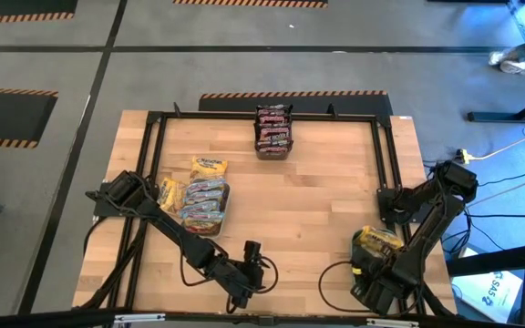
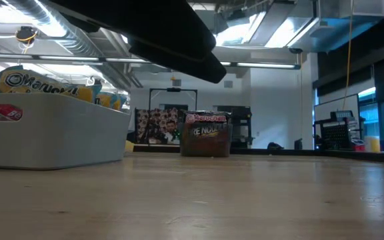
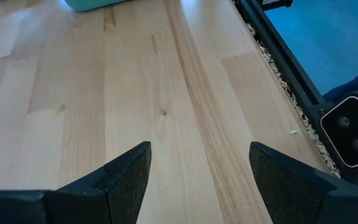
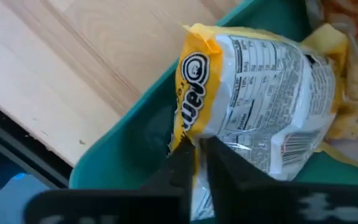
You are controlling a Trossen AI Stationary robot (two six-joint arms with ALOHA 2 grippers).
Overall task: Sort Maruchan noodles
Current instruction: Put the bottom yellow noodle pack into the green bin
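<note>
My right gripper (image 4: 197,152) points down into the teal tray (image 4: 129,137) at the table's near right and is shut on a yellow Maruchan noodle packet (image 4: 260,106). More yellow packets (image 4: 353,81) lie in that tray. A pale grey tray (image 1: 203,205) at the left holds yellow and light blue packets, and another yellow packet (image 1: 209,167) lies on its far rim. A pile of dark brown packets (image 1: 273,132) stands on the table at the far edge. My left gripper (image 3: 197,162) hovers open over bare wood near the front edge. My right gripper pinches the yellow packet's sealed end edge (image 4: 188,134) between its two fingers, coming from above and pointing down. The packet lies white back panel up, tilted inside the teal tray. Whether it is lifted clear of the tray floor I cannot tell.
A black metal frame (image 1: 386,164) runs round the tabletop. The wood between the grey tray, the brown pile and the teal tray (image 1: 355,268) is bare. Cables and equipment (image 1: 490,292) lie beyond the table's right edge.
</note>
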